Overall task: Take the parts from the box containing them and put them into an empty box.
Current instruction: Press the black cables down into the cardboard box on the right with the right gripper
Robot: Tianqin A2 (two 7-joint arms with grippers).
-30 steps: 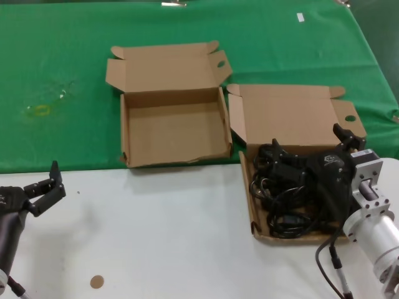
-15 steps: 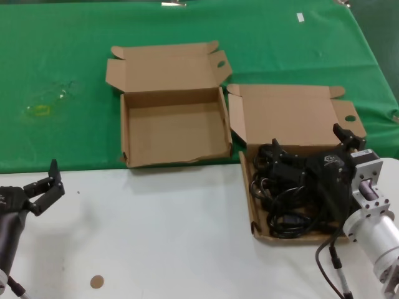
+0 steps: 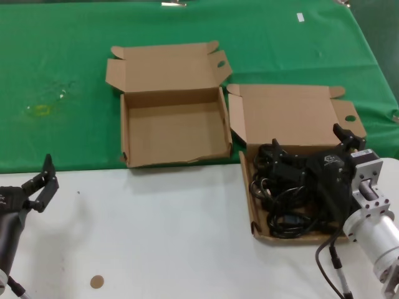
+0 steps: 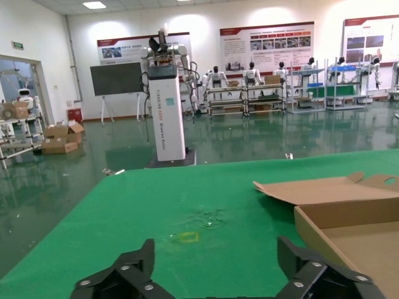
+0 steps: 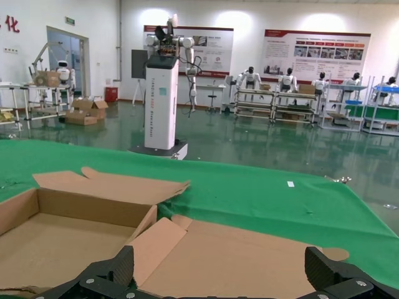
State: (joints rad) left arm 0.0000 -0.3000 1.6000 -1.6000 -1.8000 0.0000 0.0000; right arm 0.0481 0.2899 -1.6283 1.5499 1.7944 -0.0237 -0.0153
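The black looped power cords [image 3: 285,198] lie piled in the right cardboard box [image 3: 247,190], whose lid [image 3: 293,115] is folded back. The empty box [image 3: 174,131] stands open to its left on the green cloth. My right gripper [image 3: 308,139] is open, its two fingers spread above the cords at the box's far part, holding nothing. In the right wrist view, the gripper [image 5: 221,269] faces the lid [image 5: 249,255] and the empty box [image 5: 56,230]. My left gripper [image 3: 38,184] is open and empty, low over the white table at the far left. In the left wrist view [image 4: 215,260] it faces the green cloth.
The white table [image 3: 156,230] meets the green cloth [image 3: 62,62] along the front of the empty box. A small brown disc [image 3: 96,281] lies on the white table. A yellow mark [image 3: 38,110] and a white tag [image 3: 300,17] are on the cloth.
My left gripper has begun to close. The right arm, the boxes and the cords have not moved.
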